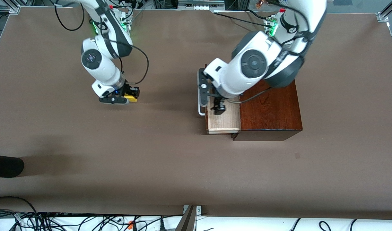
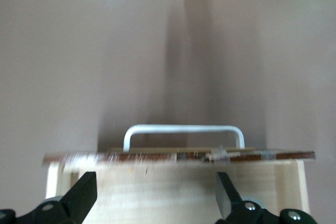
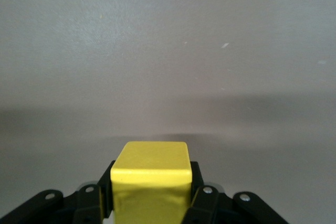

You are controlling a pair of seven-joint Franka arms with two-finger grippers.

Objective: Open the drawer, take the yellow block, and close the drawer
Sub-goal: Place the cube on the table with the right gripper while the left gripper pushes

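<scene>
Count: 1 yellow block (image 3: 151, 179), 1 wooden box (image 1: 270, 112), 1 drawer (image 1: 223, 121), 1 white handle (image 2: 184, 132).
Right gripper (image 1: 124, 98) clenched on yellow block, over bare table (image 1: 86, 154) toward right arm's end, well apart from box.
Drawer pulled out, pale interior showing.
Left gripper (image 2: 157, 195) over open drawer, fingers spread, grasping nothing.
No readable writing.

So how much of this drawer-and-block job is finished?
Mostly done. The drawer stands pulled out of the wooden box, and the right claw is shut on the yellow block over the table toward the right arm's end. In hand: the left claw, open, sits over the drawer. Left: closing it.
</scene>
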